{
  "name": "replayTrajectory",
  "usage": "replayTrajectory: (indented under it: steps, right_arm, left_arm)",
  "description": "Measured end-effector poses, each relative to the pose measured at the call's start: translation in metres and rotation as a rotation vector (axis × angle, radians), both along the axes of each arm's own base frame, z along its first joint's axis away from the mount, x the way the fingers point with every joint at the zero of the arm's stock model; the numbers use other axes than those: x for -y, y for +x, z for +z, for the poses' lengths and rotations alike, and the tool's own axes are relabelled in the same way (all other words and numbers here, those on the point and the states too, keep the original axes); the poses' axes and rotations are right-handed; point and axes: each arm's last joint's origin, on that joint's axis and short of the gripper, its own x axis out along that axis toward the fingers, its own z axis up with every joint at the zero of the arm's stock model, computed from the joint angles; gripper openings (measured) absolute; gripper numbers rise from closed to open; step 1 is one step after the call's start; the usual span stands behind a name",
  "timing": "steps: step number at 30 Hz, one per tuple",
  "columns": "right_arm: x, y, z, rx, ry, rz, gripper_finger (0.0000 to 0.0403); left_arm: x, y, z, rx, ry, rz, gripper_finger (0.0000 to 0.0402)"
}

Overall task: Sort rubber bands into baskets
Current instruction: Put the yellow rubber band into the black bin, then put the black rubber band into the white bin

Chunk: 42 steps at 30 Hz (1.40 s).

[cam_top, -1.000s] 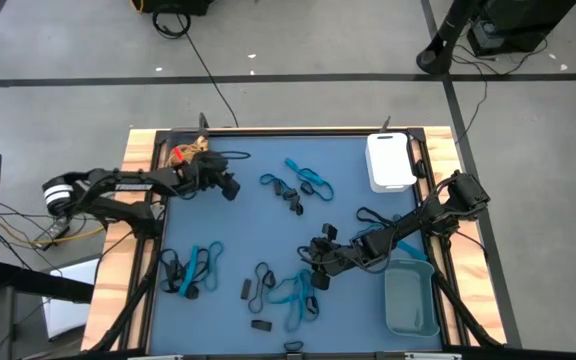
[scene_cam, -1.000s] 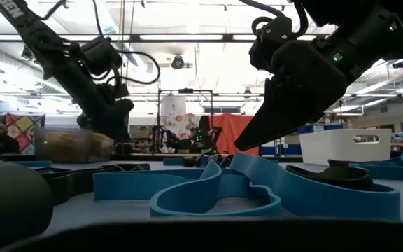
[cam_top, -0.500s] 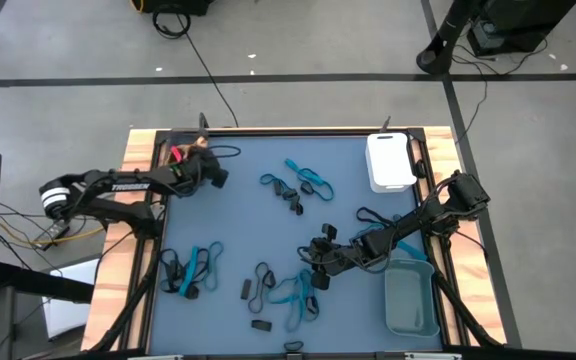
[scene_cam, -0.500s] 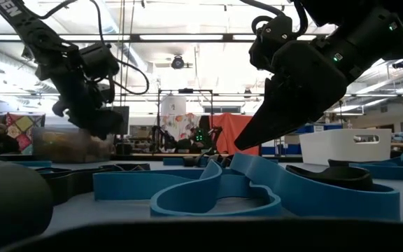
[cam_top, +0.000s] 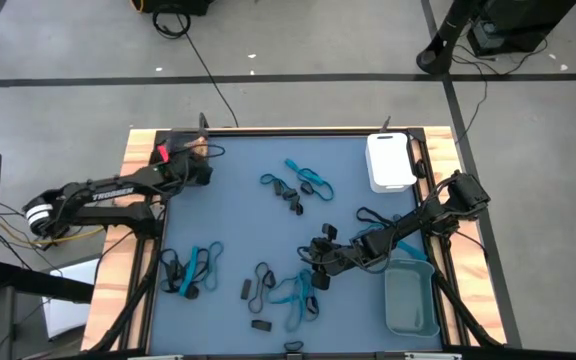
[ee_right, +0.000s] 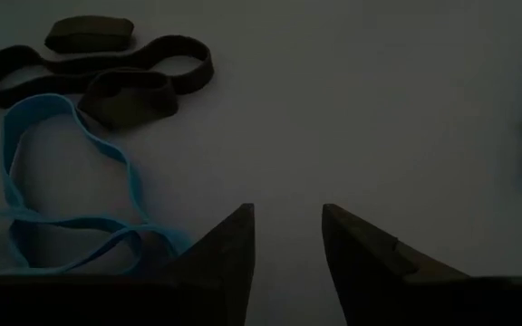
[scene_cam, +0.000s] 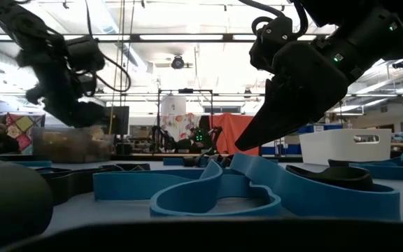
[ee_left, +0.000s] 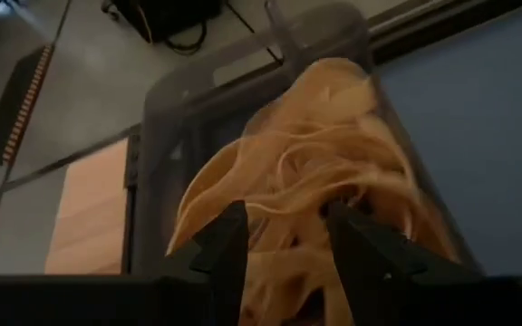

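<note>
Tan rubber bands (ee_left: 324, 163) fill a dark grey basket (cam_top: 181, 143); blue bands (cam_top: 293, 290) and black bands (cam_top: 260, 283) dot the slate-blue mat (cam_top: 248, 220); one basket (cam_top: 389, 160) is white, another (cam_top: 411, 300) grey-teal.
</note>
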Motion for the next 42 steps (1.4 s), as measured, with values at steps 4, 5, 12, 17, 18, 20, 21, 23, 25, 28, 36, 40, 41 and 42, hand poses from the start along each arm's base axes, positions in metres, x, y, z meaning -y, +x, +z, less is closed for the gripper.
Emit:
replayTrajectory:
  steps: [4, 5, 12, 17, 18, 20, 21, 23, 25, 28, 36, 40, 41, 42]
  right_arm:
    - [0.0, 0.0, 0.0, -0.002, -0.014, 0.013, 0.0143]
    - [0.0, 0.0, 0.0, -0.003, -0.019, 0.013, 0.0143]
    - [0.009, 0.003, 0.0, -0.001, -0.014, -0.021, 0.0143]
    - [0.01, 0.004, 0.0, 0.004, 0.008, -0.042, 0.0143]
    - [0.01, 0.004, 0.0, 0.005, 0.013, -0.046, 0.0143]
    - [0.01, 0.004, 0.0, 0.009, 0.016, -0.047, 0.0143]
    - [0.01, 0.004, 0.0, 0.01, 0.017, -0.046, 0.0143]
    - [0.01, 0.004, 0.0, 0.01, 0.016, -0.045, 0.0142]
    - [0.01, 0.004, 0.0, 0.003, 0.006, -0.04, 0.0141]
    - [0.014, 0.002, -0.002, -0.031, -0.028, -0.027, 0.0135]
    - [0.034, -0.009, -0.014, -0.215, -0.031, -0.176, 0.0094]
    - [0.042, -0.012, -0.015, -0.262, -0.029, -0.235, 0.0077]
    - [0.044, -0.013, -0.015, -0.268, -0.032, -0.238, 0.0076]
    - [0.045, -0.013, -0.015, -0.276, -0.039, -0.237, 0.0076]
  left_arm:
    - [0.009, -0.01, 0.013, 0.06, 0.034, -0.013, 0.0158]
    - [0.011, -0.012, 0.016, 0.079, 0.046, -0.017, 0.0158]
    - [0.021, -0.016, 0.034, 0.189, 0.128, -0.094, 0.0158]
    - [0.026, -0.009, 0.041, 0.244, 0.162, -0.186, 0.0158]
    - [0.027, -0.007, 0.043, 0.259, 0.17, -0.211, 0.0158]
    - [0.03, -0.002, 0.046, 0.279, 0.188, -0.258, 0.0158]
    - [0.032, 0.0, 0.048, 0.285, 0.198, -0.283, 0.0158]
    - [0.035, 0.004, 0.051, 0.302, 0.219, -0.33, 0.0158]
    - [0.039, 0.008, 0.054, 0.333, 0.236, -0.362, 0.0158]
    - [0.044, 0.011, 0.056, 0.36, 0.243, -0.406, 0.0158]
    - [0.064, 0.025, 0.052, 0.398, 0.167, -0.589, 0.0158]
    - [0.075, 0.038, 0.049, 0.404, 0.148, -0.665, 0.0158]
    - [0.077, 0.042, 0.047, 0.406, 0.144, -0.683, 0.0158]
    - [0.08, 0.046, 0.046, 0.413, 0.142, -0.701, 0.0158]
